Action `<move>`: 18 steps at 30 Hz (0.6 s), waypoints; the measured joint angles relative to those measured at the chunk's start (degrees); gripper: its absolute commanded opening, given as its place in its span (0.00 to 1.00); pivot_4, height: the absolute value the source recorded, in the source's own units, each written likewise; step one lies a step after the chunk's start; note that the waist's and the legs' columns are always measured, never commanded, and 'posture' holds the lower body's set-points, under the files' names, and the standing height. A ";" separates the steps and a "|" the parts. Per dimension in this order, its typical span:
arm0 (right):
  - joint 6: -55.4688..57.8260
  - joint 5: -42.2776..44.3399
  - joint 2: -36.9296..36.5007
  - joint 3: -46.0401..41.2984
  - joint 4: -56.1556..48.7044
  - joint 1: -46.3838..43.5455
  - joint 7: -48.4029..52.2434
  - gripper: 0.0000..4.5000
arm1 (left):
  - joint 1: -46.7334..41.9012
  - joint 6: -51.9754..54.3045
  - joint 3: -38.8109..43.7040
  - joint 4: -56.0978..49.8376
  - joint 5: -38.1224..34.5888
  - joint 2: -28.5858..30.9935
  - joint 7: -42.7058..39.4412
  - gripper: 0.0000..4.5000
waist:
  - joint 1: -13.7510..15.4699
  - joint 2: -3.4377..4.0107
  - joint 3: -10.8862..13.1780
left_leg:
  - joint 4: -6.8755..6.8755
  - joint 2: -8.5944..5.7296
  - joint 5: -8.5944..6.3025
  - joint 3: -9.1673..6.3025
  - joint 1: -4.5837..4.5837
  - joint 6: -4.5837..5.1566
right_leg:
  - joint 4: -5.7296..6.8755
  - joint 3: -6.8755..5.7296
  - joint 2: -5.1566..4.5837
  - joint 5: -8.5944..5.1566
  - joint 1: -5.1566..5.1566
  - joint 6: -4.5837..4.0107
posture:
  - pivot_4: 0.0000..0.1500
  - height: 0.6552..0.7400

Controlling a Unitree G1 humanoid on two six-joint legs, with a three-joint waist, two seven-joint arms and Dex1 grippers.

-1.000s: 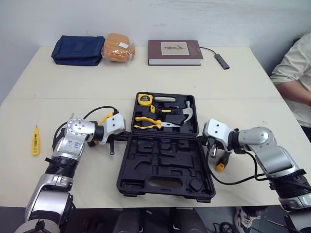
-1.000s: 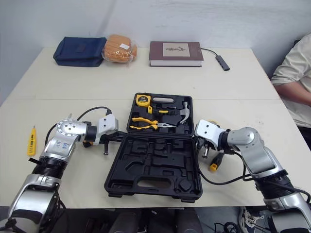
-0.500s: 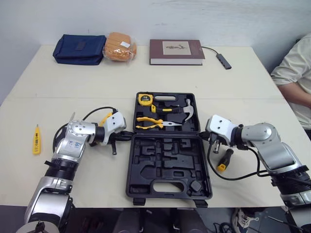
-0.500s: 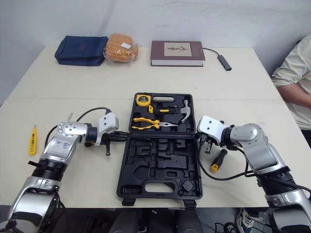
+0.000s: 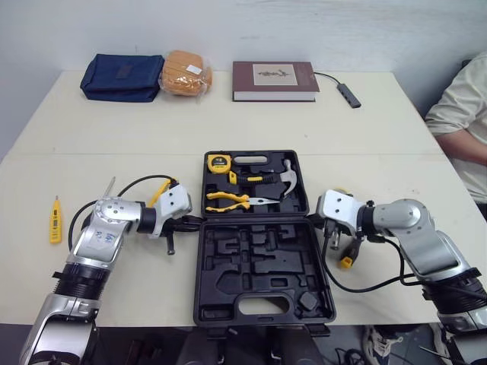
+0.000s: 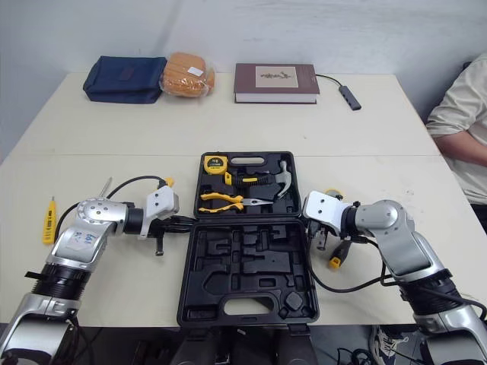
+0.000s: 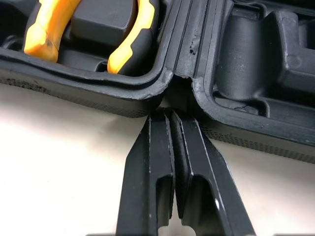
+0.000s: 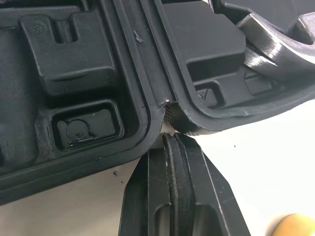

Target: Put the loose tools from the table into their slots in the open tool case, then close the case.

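Note:
The black tool case [image 5: 262, 304] lies open on the table. Its far half holds a yellow tape measure [image 5: 218, 161], yellow-handled pliers [image 5: 228, 201] and a hammer [image 5: 285, 176]; the near half [image 6: 247, 270] shows bare moulded slots. My left gripper [image 5: 194, 222] is shut, its tips [image 7: 172, 115] against the hinge notch on the case's left side. At the hinge's right end my right gripper [image 5: 313, 218] is shut too, its tips [image 8: 172, 140] touching the case. A black-and-yellow screwdriver [image 5: 350, 255] lies just right of it. A yellow tester screwdriver [image 5: 55, 219] lies far left.
A navy pouch [image 5: 122, 77], an orange packet [image 5: 185, 74], a brown book [image 5: 274, 80] and a small grey hub [image 5: 348, 95] line the far edge. A person's sleeve [image 5: 464, 114] is at the right. Cables loop beside both wrists.
The case has slid a little to the left and toward me and now sits squarer. Both grippers moved with it, staying shut at the ends of the hinge.

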 measured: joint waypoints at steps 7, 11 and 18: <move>0.96 -0.72 0.08 0.00 -2.08 1.34 -2.18 0.00 | 1.61 -1.94 0.57 -0.02 -0.54 1.19 1.83 0.02 | -0.65 0.00 0.00 | -0.08 0.00 0.02 0.01 0.07 -0.03 | 0.01 0.04 -0.01 0.00 0.01 0.00 | 1.00 1.00; 3.18 0.86 -1.28 -4.30 -4.25 3.70 -4.43 0.00 | 7.33 -2.22 5.26 -3.21 -3.35 2.04 4.65 0.02 | -0.65 0.01 0.01 | -0.28 0.01 0.02 0.00 0.08 -0.04 | -0.08 0.08 -0.03 0.00 -0.02 -0.01 | 1.00 1.00; 16.48 20.58 -6.60 -28.95 -15.24 15.55 1.20 0.16 | 29.52 17.08 30.28 -22.09 -22.16 7.25 5.21 0.21 | -0.46 0.02 0.02 | -0.54 0.00 -0.03 -0.18 0.06 0.04 | -0.62 0.05 -0.09 0.01 0.20 -0.01 | 1.00 1.00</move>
